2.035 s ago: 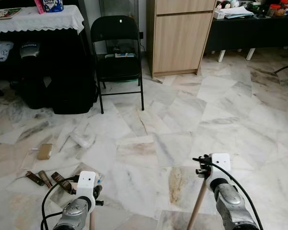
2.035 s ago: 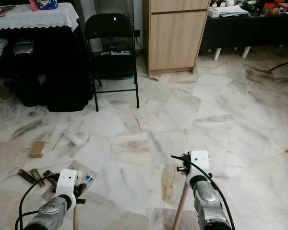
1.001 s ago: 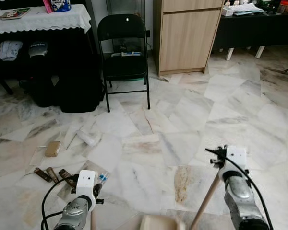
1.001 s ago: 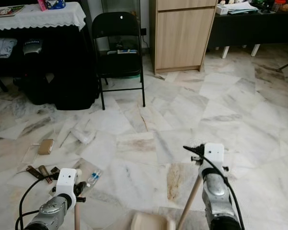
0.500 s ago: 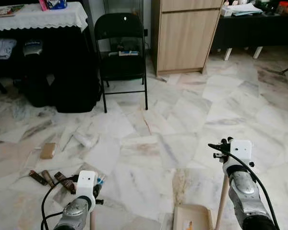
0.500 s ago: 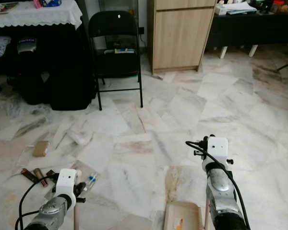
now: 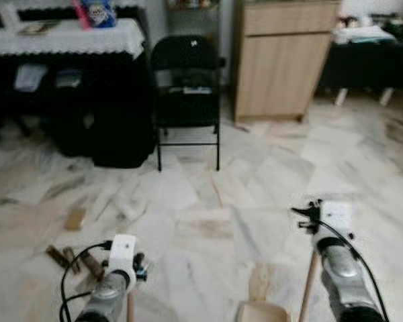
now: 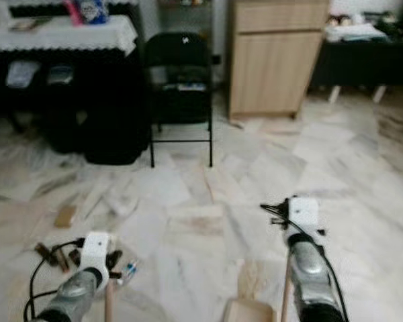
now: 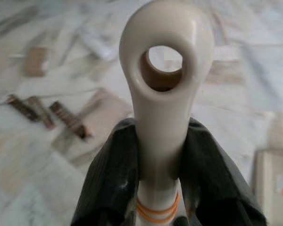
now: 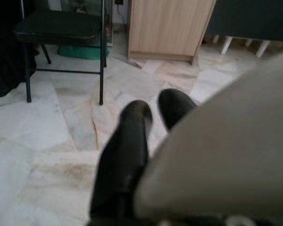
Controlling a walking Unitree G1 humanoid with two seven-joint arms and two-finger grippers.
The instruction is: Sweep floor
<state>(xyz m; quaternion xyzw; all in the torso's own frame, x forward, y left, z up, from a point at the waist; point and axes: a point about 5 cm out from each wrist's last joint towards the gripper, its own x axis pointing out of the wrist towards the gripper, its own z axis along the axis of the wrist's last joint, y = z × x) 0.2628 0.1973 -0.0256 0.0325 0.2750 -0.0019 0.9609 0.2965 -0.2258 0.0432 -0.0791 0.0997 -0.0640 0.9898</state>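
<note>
Marble floor (image 7: 208,201) blurs; left gripper (image 9: 162,155) fingers clamp the broom handle (image 9: 162,70), right gripper (image 10: 155,122) fingers clasp the dustpan pole (image 7: 307,285); wrappers (image 7: 70,258) could scatter.

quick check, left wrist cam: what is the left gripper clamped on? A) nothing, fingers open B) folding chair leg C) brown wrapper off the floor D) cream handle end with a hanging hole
D. In the left wrist view the left gripper has its black fingers pressed on both sides of the cream handle, whose rounded end has a hole through it.
</note>
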